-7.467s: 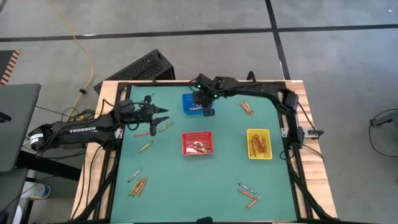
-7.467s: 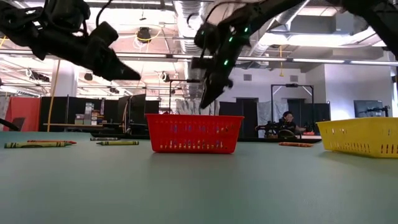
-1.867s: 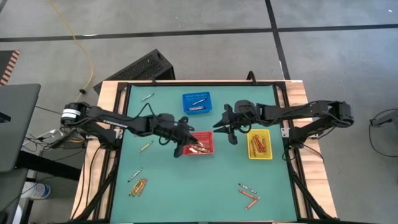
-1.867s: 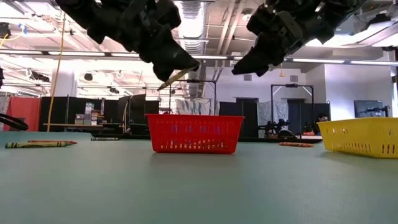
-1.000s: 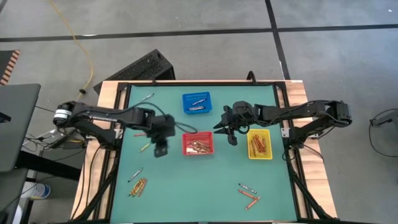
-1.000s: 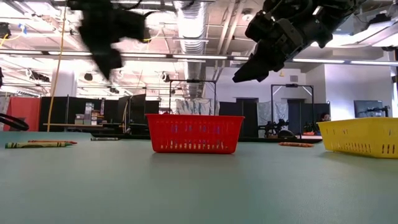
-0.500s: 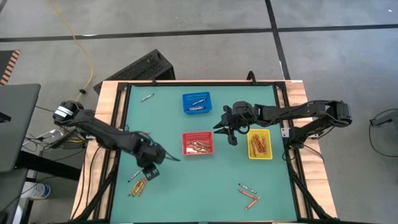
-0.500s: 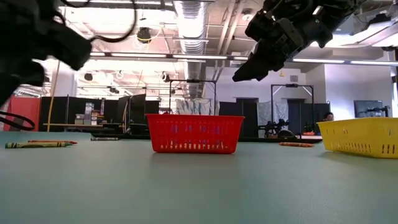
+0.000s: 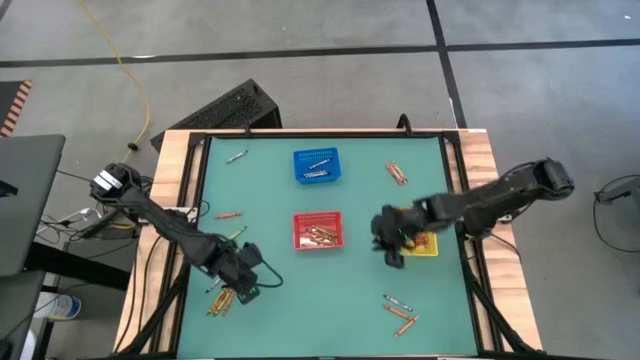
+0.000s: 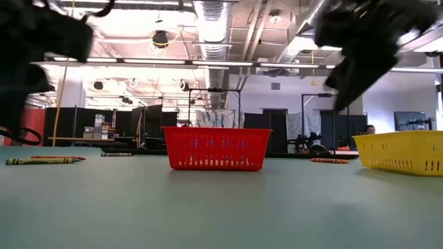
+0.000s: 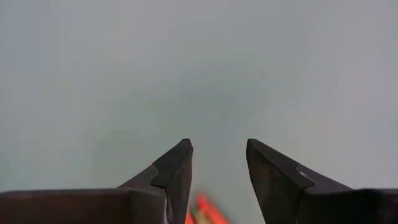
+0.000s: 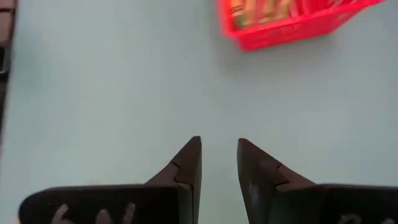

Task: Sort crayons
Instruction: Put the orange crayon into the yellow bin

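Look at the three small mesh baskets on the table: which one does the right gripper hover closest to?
The yellow basket. The right gripper hangs at its edge, on the side towards the red basket; the blue basket sits far off near the table's back edge.

Overhead and table-level cameras share the red basket (image 9: pixel 319 231); wrist cameras face down.

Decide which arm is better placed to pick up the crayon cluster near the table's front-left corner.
Left, likely. The left gripper hovers open right beside that cluster, while the right gripper is across the table by the yellow basket.
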Tool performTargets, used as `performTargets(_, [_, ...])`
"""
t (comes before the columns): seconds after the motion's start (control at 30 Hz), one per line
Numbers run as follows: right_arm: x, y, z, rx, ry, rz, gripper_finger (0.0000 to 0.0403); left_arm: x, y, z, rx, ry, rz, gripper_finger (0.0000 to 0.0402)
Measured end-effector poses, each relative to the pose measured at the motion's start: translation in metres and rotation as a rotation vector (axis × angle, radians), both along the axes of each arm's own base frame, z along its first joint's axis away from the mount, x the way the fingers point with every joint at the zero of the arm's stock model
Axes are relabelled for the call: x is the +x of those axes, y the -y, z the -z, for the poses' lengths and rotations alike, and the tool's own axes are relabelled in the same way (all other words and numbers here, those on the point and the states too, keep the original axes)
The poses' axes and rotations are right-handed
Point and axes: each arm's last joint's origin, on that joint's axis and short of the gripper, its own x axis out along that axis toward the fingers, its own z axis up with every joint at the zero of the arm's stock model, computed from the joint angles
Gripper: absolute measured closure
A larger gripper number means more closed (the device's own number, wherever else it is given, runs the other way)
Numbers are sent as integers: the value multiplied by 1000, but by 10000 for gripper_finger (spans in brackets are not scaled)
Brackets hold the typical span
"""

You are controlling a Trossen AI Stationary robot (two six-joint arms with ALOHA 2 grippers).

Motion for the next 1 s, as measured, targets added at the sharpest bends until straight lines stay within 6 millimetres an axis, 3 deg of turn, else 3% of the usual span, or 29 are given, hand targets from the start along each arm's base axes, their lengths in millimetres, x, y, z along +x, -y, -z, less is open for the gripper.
performTargets(0.17, [-16,-58,-11,26,43,-26,306,13,-6,-5,179,181,52,261])
performTargets(0.27, [-29,-93,-8,48,53,-90,306,19,-10,-7,234,240,77,261])
performTargets(0.4, [-48,-134,6,34,50,-202,306,22,-12,-8,233,252,97,261])
performTargets(0.5, [-55,-155,19,10,53,-288,306,20,-10,-7,124,200,103,261])
performTargets(0.67, [-45,-165,33,2,87,-314,306,9,-1,-3,-73,54,28,261])
performTargets(1.0, [-25,-149,35,-63,118,-355,306,-18,25,1,-91,-44,-165,261])
